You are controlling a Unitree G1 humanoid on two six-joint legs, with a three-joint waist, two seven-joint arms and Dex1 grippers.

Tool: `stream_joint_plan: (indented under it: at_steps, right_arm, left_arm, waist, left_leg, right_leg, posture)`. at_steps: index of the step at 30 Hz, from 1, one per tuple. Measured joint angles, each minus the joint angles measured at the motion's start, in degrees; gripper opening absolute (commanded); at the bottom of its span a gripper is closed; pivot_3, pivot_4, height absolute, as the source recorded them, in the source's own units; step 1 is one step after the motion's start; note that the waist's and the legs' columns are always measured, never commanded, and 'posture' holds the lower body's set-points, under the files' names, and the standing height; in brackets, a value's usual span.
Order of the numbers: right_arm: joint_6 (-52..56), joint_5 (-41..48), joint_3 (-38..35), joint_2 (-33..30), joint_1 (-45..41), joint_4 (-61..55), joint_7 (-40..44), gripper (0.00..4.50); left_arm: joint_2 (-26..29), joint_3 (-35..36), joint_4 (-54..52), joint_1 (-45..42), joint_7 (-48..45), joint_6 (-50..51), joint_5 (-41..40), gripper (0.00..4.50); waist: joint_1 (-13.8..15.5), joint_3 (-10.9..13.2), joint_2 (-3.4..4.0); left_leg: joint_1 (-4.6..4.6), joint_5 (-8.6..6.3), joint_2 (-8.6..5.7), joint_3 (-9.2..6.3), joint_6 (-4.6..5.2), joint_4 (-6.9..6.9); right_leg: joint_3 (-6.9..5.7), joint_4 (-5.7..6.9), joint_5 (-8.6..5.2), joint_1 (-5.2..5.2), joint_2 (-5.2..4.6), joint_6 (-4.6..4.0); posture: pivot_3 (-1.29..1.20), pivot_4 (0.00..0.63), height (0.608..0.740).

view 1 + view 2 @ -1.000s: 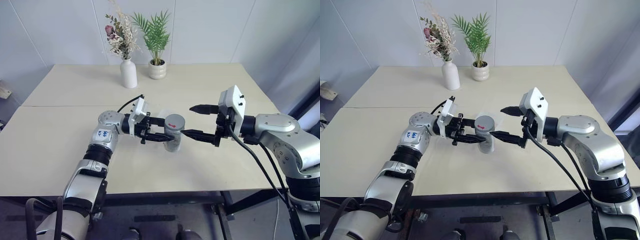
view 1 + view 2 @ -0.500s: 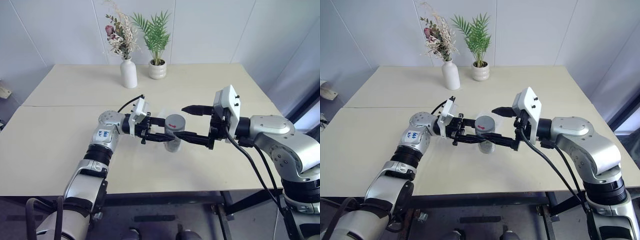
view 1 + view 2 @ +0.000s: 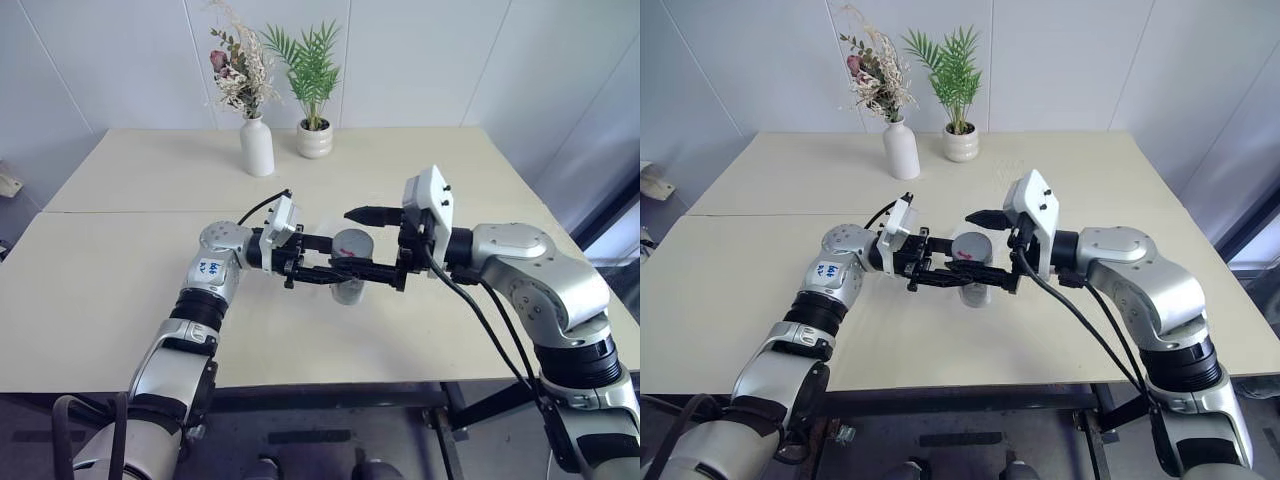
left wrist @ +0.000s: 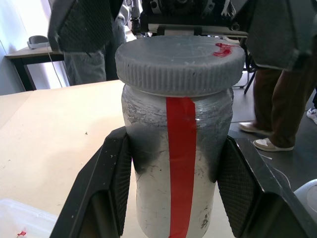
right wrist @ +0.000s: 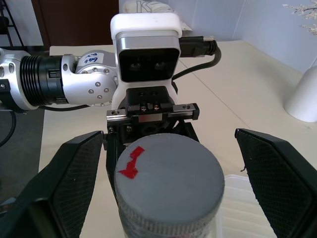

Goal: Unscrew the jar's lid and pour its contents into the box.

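Since a second ago, the right gripper (image 3: 354,243) has slid in from the side, and now its two black fingers stand one on each side of the lid (image 3: 350,242). Its fingers are wide open and have hold of nothing; in the right wrist view there is a clear gap between each finger and the lid. The left gripper (image 3: 322,258) has not moved. It is shut tight on the jar (image 4: 179,154), with one finger pressed on each side of the jar's body, below the lid. The jar is held upright in the air above the table (image 3: 120,250), in front of the robot, between the two arms. The jar is grey with a red stripe going down its side. The lid is grey and round, with small ridges around its edge and a red mark on top. It is on the jar. The box (image 4: 20,222) is clear plastic and sits on the table just below the jar; a corner of it shows in the left wrist view, and its edge shows beside the lid in the right wrist view. Both grippers point at each other, with the jar in the middle. At the far side of the table stand a white vase (image 3: 257,146) with dried flowers and a white pot (image 3: 315,139) with a green plant, side by side and well apart from the jar.
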Motion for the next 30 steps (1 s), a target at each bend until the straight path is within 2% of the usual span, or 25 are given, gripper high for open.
stream_joint_plan:
  at_steps: [12,15,19,30]
  right_arm:
    - [0.00,-0.45,0.02,0.41,0.00,0.00,0.02,4.47]
    - [0.01,-0.46,0.02,0.48,0.00,0.00,0.02,3.87]
    - [0.04,-0.38,0.04,0.81,0.00,0.01,0.17,2.58]
    - [0.02,-0.40,0.03,0.80,-0.51,0.89,1.21,2.55]
  left_arm:
    - [0.00,0.00,-0.03,0.00,0.00,0.00,0.00,2.11]
    - [0.00,0.00,-0.03,0.00,0.00,0.00,0.00,2.11]
    - [0.00,0.05,-0.03,0.00,0.00,0.01,-0.01,2.11]
    - [0.00,0.07,-0.02,0.01,0.01,0.01,0.00,2.11]
  waist:
    - [-0.01,0.00,0.00]
    - [-0.01,0.00,0.00]
    - [-0.02,0.00,0.00]
    - [-0.02,0.00,0.00]
  left_leg:
    - [0.00,0.00,0.00,0.00,0.00,0.01]
    - [0.00,0.00,0.00,0.00,0.00,0.01]
    - [0.00,0.00,0.00,0.00,0.00,0.01]
    - [0.00,0.00,0.00,0.00,0.00,0.01]
  right_leg:
    - [0.00,0.00,0.00,0.00,0.00,0.00]
    - [0.00,0.00,0.00,0.00,0.00,0.00]
    - [0.00,0.00,0.00,0.00,0.00,0.00]
    - [0.00,0.00,0.00,0.00,0.00,0.00]
  posture:
    - [0.00,0.150,0.740]
    - [0.00,0.150,0.740]
    - [0.00,0.150,0.740]
    - [0.00,0.150,0.740]
